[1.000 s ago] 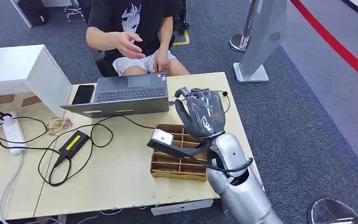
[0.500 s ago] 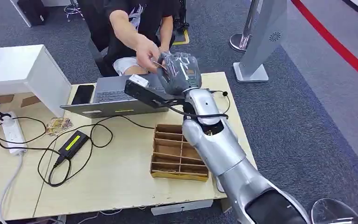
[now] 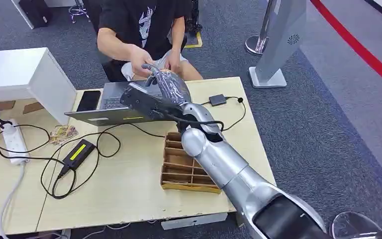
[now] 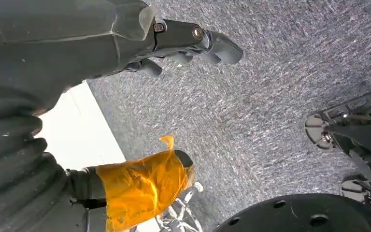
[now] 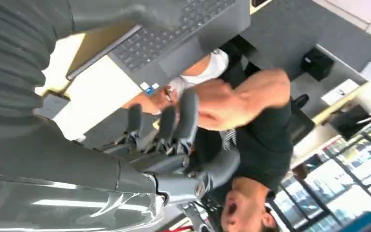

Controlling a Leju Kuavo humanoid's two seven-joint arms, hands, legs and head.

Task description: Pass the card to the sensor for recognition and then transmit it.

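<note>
Right hand [image 3: 166,85] stretched out over the far edge of the counter [image 3: 129,184], above the laptop [image 3: 129,102], reaching the seated person [image 3: 144,25]. Person's hand [image 3: 140,59] is right at the robot's fingers [image 5: 186,118]; in the right wrist view those fingers are extended, slightly spread, nothing visibly grasped. Card: can't make it out in any view, so can't tell whether it sits in the robot's hand or the person's. Left hand [image 4: 183,38] hangs over grey carpet [image 4: 270,87], fingers open and extended, holding nothing. Wooden divider tray [image 3: 186,169] sits near right on the counter, small black sensor box [image 3: 218,99] on a cable far right, power brick [image 3: 78,152] and white power strip [image 3: 12,142] to the left
</note>
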